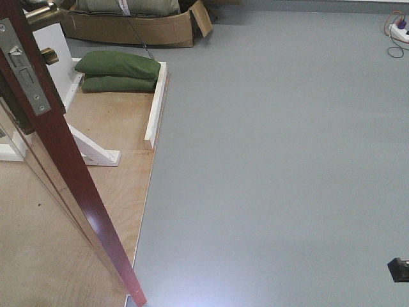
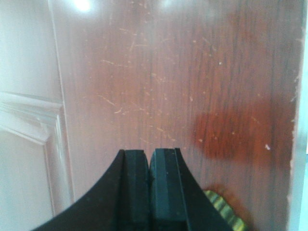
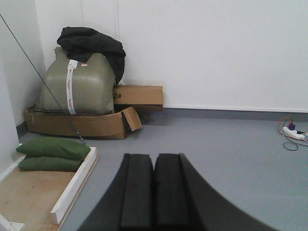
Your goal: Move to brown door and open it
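The brown door [image 1: 61,160] stands swung out at the left of the front view, its edge toward me, with a metal latch plate [image 1: 22,67] and a brass handle [image 1: 38,13] at the top. In the left wrist view the door's glossy wood face [image 2: 168,82] fills the frame, very close. My left gripper [image 2: 149,159] is shut and empty, its tips right at the door face, with a brass part [image 2: 224,211] just to its lower right. My right gripper [image 3: 154,163] is shut and empty, above the grey floor, away from the door.
The door stands on a plywood base [image 1: 108,128] with white edging [image 1: 156,102] and a white brace [image 1: 96,150]. Green sandbags [image 1: 118,70] lie on the base. A cardboard box with a big sack [image 3: 77,91] stands by the wall. A power strip [image 1: 399,29] lies at the far right.
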Robot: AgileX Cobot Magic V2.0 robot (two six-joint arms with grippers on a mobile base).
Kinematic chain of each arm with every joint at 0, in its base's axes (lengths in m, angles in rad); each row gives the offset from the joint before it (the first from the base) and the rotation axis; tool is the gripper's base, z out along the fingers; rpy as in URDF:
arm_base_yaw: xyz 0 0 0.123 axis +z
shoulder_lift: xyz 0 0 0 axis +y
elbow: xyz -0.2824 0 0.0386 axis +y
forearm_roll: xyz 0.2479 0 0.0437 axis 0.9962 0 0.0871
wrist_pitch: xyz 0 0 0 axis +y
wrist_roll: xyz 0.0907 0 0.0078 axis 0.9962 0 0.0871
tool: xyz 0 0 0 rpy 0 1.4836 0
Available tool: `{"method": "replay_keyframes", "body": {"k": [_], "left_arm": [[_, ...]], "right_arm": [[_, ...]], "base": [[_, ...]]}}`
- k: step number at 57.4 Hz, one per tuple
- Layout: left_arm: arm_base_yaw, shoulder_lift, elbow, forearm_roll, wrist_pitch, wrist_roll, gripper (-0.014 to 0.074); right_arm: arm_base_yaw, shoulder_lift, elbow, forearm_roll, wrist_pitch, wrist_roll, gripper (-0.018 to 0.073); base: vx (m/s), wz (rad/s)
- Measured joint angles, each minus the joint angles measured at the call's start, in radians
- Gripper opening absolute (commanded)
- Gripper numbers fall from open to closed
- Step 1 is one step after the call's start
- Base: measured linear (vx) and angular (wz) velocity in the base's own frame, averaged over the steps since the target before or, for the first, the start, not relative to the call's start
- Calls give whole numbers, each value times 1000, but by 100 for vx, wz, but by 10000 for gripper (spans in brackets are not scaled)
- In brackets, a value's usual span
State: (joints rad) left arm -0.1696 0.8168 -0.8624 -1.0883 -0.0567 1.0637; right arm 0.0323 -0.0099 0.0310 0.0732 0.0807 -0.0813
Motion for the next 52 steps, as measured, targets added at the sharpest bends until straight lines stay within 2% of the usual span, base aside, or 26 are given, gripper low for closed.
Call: {"method": "replay_keyframes", "body": {"k": [52], "left_arm": [[1, -4, -1, 0, -33, 0, -3]], "right_arm": [[0, 0, 0, 0, 0, 0, 0]], "base": [[8, -4]]}}
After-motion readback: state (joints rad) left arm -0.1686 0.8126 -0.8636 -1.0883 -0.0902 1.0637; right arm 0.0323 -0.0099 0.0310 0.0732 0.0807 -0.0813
